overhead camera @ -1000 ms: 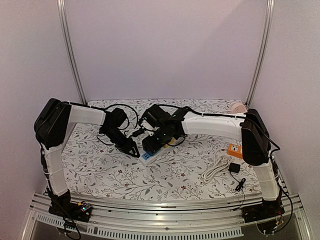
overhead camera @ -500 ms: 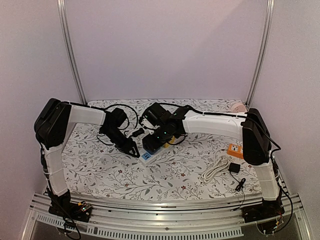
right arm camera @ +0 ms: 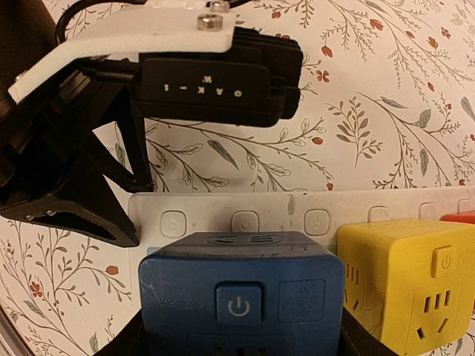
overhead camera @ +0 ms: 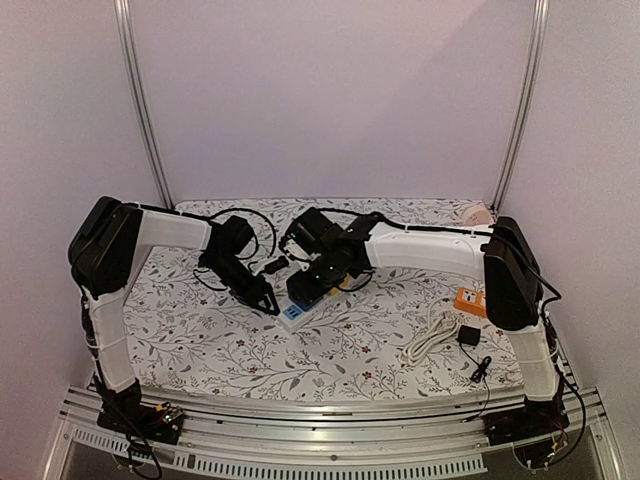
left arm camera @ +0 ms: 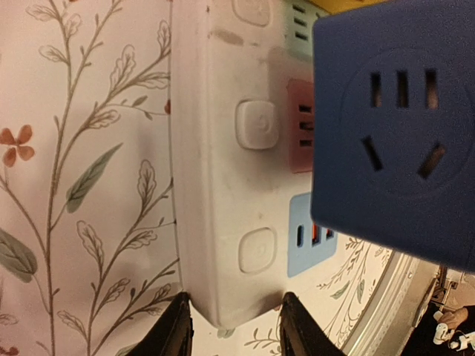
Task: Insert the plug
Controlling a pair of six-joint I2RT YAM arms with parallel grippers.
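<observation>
The left gripper [left arm camera: 236, 330] clamps the power strip [left arm camera: 208, 148] at its end; the right gripper [right arm camera: 241, 345] grips the blue plug [right arm camera: 241, 285] beside the yellow cube [right arm camera: 401, 285]. White cable [overhead camera: 430, 335] lies on the counter's [overhead camera: 300, 362] right side.

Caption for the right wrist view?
Right pincer grips blue cube adapter over the white power strip, beside a yellow cube.

Flower-print desk [overhead camera: 330, 355], a few items.
White power strip [overhead camera: 291, 317] lies mid-desk; white cable [overhead camera: 430, 337], black adapter [overhead camera: 468, 337] and orange box [overhead camera: 468, 300] lie right.
</observation>
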